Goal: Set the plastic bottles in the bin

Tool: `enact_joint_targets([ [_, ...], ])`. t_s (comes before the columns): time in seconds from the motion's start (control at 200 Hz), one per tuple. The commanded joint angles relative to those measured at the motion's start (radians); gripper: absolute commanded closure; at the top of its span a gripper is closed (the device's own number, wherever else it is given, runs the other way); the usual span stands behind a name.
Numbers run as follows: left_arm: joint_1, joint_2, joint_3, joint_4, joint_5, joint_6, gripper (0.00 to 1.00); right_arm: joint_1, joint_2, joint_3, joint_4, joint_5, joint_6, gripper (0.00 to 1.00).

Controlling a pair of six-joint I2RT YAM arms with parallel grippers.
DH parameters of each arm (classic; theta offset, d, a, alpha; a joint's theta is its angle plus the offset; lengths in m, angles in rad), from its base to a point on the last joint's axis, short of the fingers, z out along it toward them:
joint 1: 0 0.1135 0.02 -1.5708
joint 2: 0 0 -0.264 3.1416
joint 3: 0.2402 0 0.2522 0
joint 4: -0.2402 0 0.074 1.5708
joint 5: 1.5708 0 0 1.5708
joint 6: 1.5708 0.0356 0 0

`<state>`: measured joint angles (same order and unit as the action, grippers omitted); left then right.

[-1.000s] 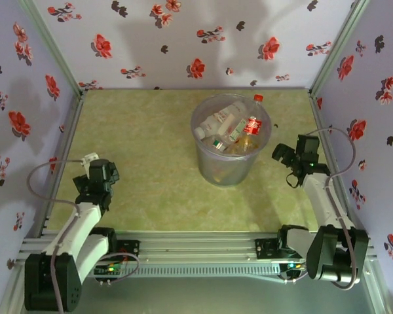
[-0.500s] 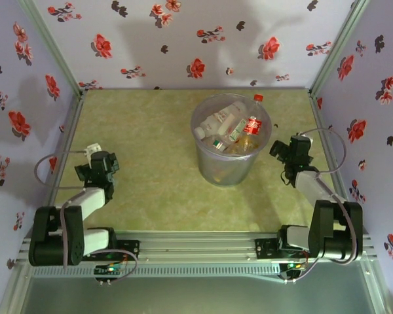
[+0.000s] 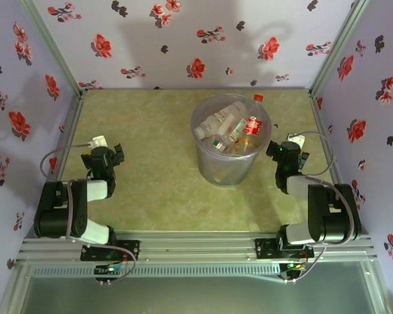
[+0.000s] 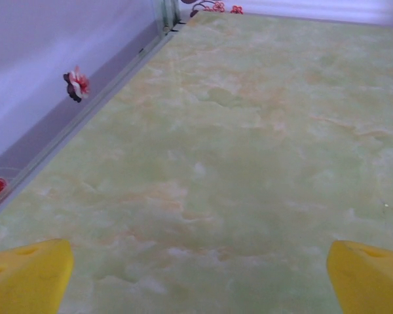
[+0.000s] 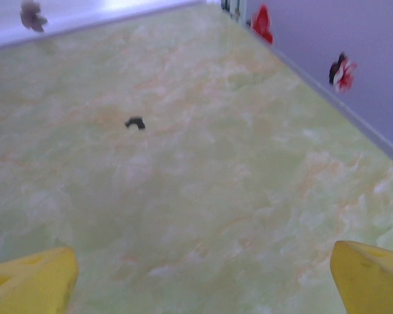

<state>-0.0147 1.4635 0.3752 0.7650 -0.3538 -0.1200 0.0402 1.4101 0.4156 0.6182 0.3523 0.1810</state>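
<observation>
Large round translucent grey-lilac plastic bin (image 3: pixel 226 169): upper centre-right of the overhead frame, standing on the green marbled counter (image 3: pixel 144 163). Contents: small clear plastic bottles (image 3: pixel 230 127) piled aslant, one red-labelled with its red cap (image 3: pixel 258 98) poking above the far rim, others white-capped; label writing too small to read. Left claw (image 4: pixel 200 275) and right claw (image 5: pixel 203 275): each spread wide, yellow fingertips (image 4: pixel 26 275) at the lower frame corners, gripping nothing, counter surface between them.
</observation>
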Motion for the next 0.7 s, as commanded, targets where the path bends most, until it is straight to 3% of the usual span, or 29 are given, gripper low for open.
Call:
enact_joint_targets([
  [0.0, 0.005, 0.014, 0.014, 0.075, 0.042, 0.028, 0.0, 0.008, 0.071, -0.048, 0.241, 0.045, -0.066, 0.01],
  [0.24, -0.006, 0.081, -0.004, 0.171, 0.076, 0.058, 0.01, 0.031, 0.114, -0.064, 0.29, -0.004, -0.098, 0.01],
  [0.305, -0.006, 0.081, -0.004, 0.172, 0.075, 0.057, 0.01, 0.033, 0.184, -0.081, 0.432, -0.011, -0.129, 0.01],
  [0.385, -0.007, 0.081, -0.004, 0.171, 0.075, 0.057, 0.0, 0.03, 0.13, -0.051, 0.277, -0.013, -0.1, 0.01],
  [0.455, -0.007, 0.081, -0.002, 0.169, 0.075, 0.057, 0.0, 0.019, 0.165, -0.051, 0.341, -0.009, -0.094, 0.01],
  [0.695, -0.007, 0.081, -0.002, 0.169, 0.075, 0.058, 0.0, 0.004, 0.147, -0.041, 0.287, -0.013, -0.075, 0.01],
])
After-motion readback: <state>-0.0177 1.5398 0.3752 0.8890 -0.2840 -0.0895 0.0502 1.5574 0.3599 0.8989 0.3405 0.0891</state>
